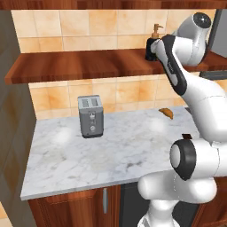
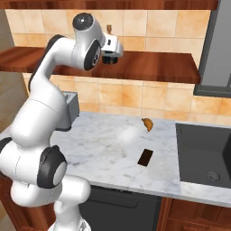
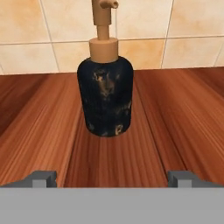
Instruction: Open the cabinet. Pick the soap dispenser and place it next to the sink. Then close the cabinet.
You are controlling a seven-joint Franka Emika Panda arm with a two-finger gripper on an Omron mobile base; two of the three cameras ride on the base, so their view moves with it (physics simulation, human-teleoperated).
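While I line up: squat black soap dispenser (image 3: pixel 105 96) with orange-brown pump stands upright at twelve o'clock, dead ahead on the reddish-brown wooden cabinet (image 3: pixel 175 122) shelf.
Tool (image 3: pixel 112 178): I see its fingers spread wide, nothing between them, short of the bottle.

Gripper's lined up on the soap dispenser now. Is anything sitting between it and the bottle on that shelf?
Nothing visible. In the hand view the open gripper faces the soap dispenser straight on, with only bare cabinet shelf board between the fingertips and the bottle. The dispenser stands upright in front of the tiled wall.
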